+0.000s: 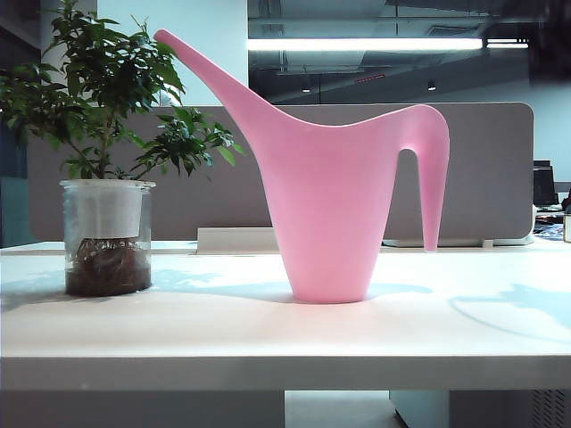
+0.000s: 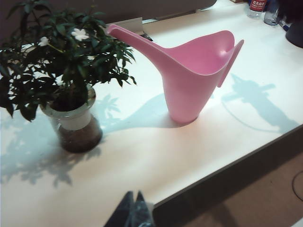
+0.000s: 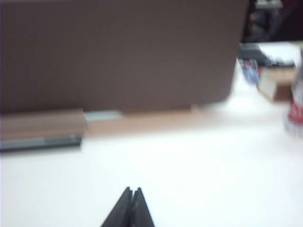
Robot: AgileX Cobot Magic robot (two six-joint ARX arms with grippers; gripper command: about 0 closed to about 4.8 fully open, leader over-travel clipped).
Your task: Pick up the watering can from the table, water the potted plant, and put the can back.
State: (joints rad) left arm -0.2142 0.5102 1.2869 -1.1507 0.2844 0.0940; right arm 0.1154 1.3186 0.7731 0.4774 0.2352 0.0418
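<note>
On the white table (image 1: 268,334) stand the pink watering can (image 1: 335,209) near the middle and the potted plant (image 1: 107,178) toward the left end, well apart from each other. The can sits upright on its narrow base, set back a little from the thick front edge, with its long spout slanting up toward the plant and its tip reaching over the outer leaves; the thin hooked handle hangs on the opposite side, its end clear of the tabletop. The plant's dark glossy leaves spread wide above a clear glass pot that shows a white liner and dark soil with roots below. From the left wrist view a few small white flowers show among the leaves. Behind the table's rear edge runs a grey partition panel (image 1: 482,169). The left gripper (image 2: 134,208) hovers just off the front edge of the table, well short of both the can and the plant, its two dark fingers pressed together with nothing between them. The right gripper (image 3: 131,205) is over bare tabletop facing the partition, its picture blurred, fingers likewise closed together and empty.
</note>
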